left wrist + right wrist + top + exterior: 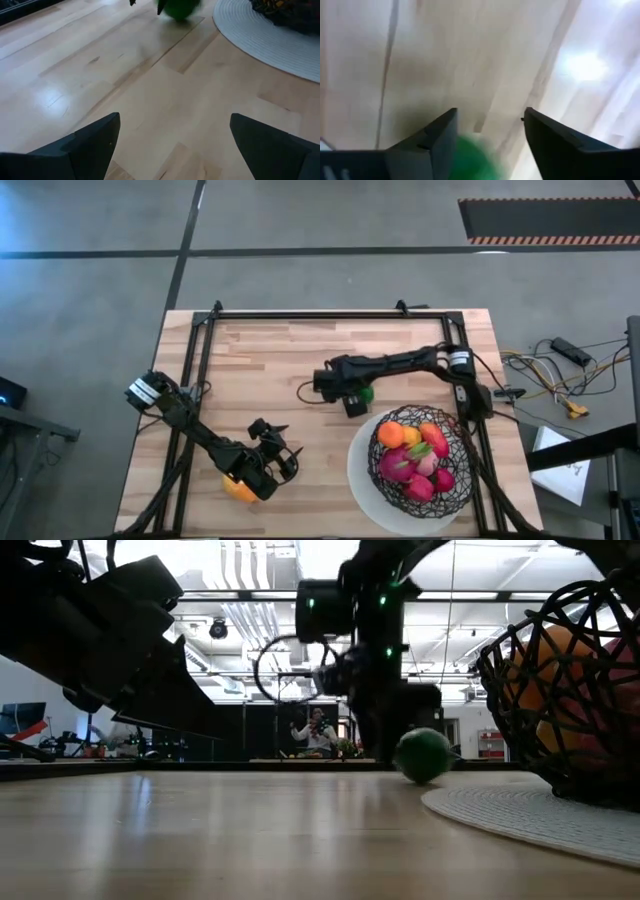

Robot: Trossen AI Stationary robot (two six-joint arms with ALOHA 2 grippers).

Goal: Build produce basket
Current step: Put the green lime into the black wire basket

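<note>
The black wire basket (462, 470) stands on its white round base (360, 472) at the table's near right and holds several orange, yellow, red and pink fruits (415, 455). In the low view the basket (515, 680) fills the right edge. A green fruit (367, 393) rests on the wood just beyond the base, and it also shows on the table in the low view (422, 755). My right gripper (352, 396) is half open over it, and the green fruit (470, 159) shows low between the fingers in the right wrist view. My left gripper (280, 448) is open at the near left. An orange-yellow fruit (238, 488) lies under the left arm. My right gripper comes at the green fruit from above, both fingers to the left of it, while the fruit sits on the table. Whether a finger (432, 142) touches it, I cannot tell.
Black frame rails (300, 314) run along the far edge and down both sides of the table. Bare wood lies between the two grippers. The left wrist view shows the white base (270, 42) and the green fruit (178, 7) ahead. A person stands far behind the table (317, 730).
</note>
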